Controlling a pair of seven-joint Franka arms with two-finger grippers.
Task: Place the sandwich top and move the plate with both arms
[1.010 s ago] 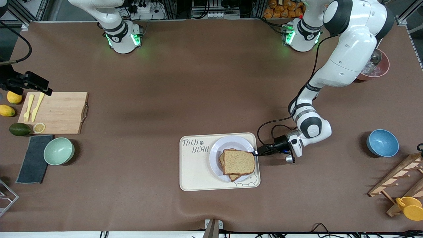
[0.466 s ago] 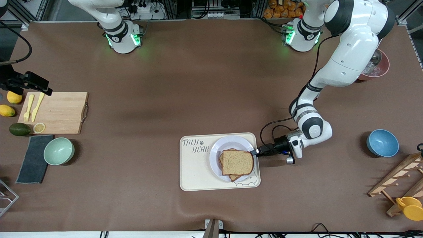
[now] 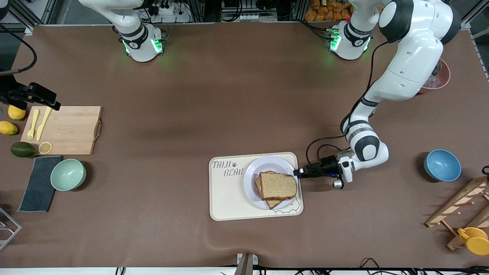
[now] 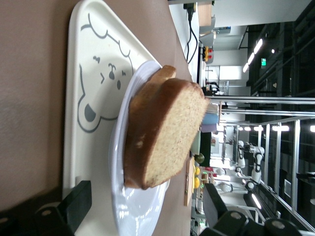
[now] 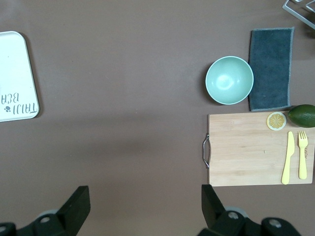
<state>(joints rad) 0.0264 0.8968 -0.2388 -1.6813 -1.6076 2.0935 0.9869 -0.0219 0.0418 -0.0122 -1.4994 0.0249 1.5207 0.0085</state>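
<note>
While the sandwich top (image 3: pixel 278 185) lies on the plate (image 3: pixel 254 173), tray's (image 3: pixel 225 198) three-o'clock half, left gripper (image 3: pixel 297 173) at plate's three-o'clock rim, jaws apart, empty. Right gripper (image 5: pixel 142 206) waits high over bare table, jaws apart.

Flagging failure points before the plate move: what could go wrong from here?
The sandwich top sits skewed on the lower slice, so it may slide once the plate is moved. The open left gripper is right at the plate's rim and could nudge it along the tray. The right gripper waits, open, above the table.
</note>
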